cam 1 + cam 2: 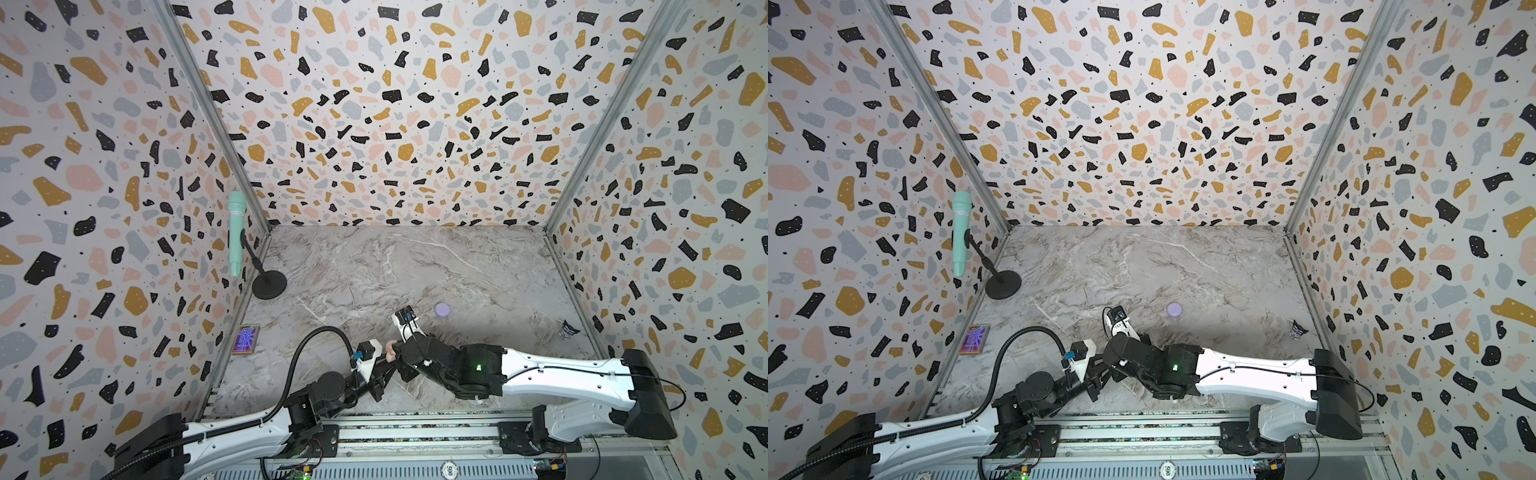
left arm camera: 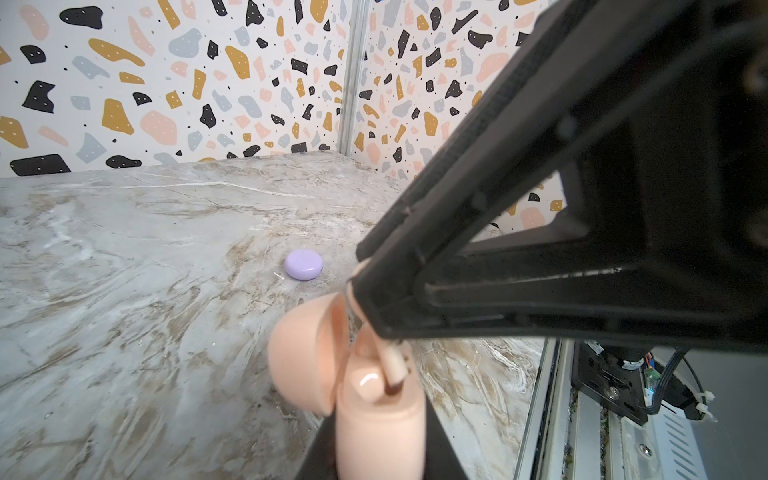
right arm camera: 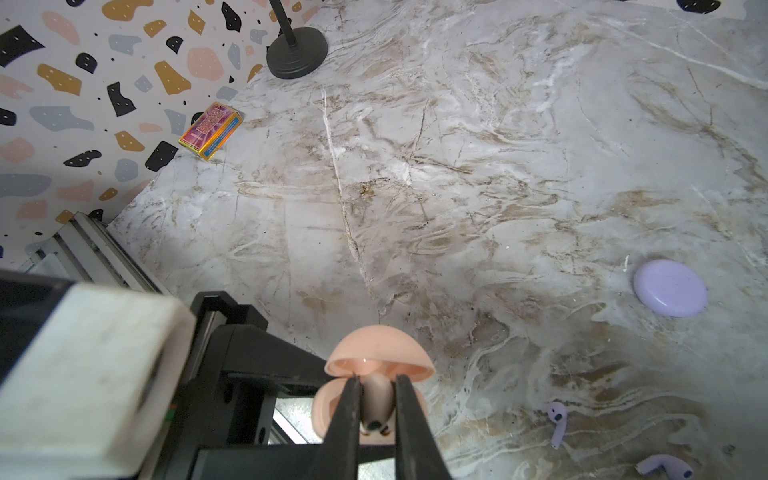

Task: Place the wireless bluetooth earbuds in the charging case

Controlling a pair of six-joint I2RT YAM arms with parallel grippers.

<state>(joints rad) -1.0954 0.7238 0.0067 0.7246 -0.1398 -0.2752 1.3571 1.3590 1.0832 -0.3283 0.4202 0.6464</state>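
Observation:
My left gripper (image 2: 378, 444) is shut on the base of a peach-pink charging case (image 2: 380, 419), holding it above the table with its lid (image 2: 305, 357) swung open. One pale earbud (image 2: 368, 384) sits in the case. My right gripper (image 3: 376, 384) is shut on a second pale earbud (image 3: 376, 401), with its stem (image 2: 392, 365) pointing into the free slot. In a top view the pink case (image 1: 390, 351) shows between the two wrists. A shut lavender case (image 1: 442, 309) lies further back, and two lavender earbuds (image 3: 557, 419) (image 3: 665, 465) lie loose on the marble.
A mint microphone (image 1: 237, 232) on a black round-based stand (image 1: 269, 284) is at the back left. A colourful small box (image 1: 245, 340) lies by the left wall. A crumpled wrapper (image 1: 568, 329) is near the right wall. A metal rail (image 1: 415, 436) runs along the front edge.

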